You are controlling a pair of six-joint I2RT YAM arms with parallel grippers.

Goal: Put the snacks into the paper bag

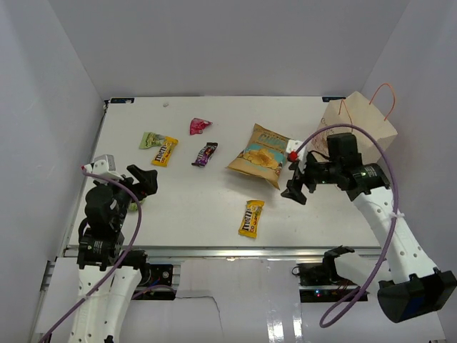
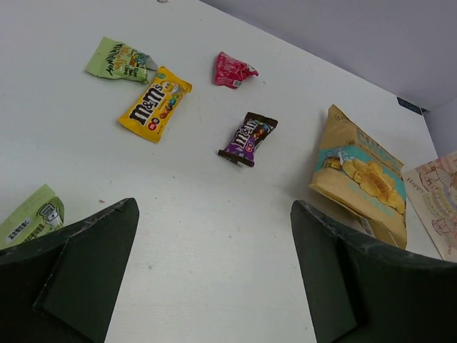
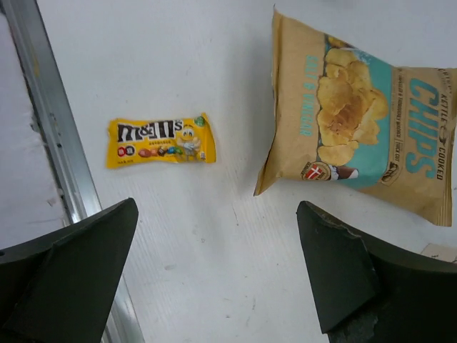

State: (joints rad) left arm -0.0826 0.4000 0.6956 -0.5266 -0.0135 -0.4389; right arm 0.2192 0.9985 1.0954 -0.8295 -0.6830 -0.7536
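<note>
The tan-and-blue chip bag [image 1: 260, 155] lies mid-table, just left of the standing paper bag [image 1: 359, 125] with orange handles. One yellow candy pack [image 1: 250, 218] lies near the front edge. A second yellow pack [image 1: 165, 151], a light green packet [image 1: 151, 139], a pink wrapper [image 1: 199, 126] and a dark purple bar [image 1: 205, 154] lie at the far left. My right gripper [image 1: 294, 187] is open and empty above the table, to the right of the chip bag [image 3: 364, 121] and the near yellow pack [image 3: 161, 141]. My left gripper [image 1: 146, 180] is open and empty at the left.
Another light green packet [image 2: 32, 214] lies by my left fingers. The paper bag's printed side [image 2: 435, 200] shows at the right edge of the left wrist view. A metal rail [image 3: 50, 136] runs along the table's front edge. White walls enclose the table.
</note>
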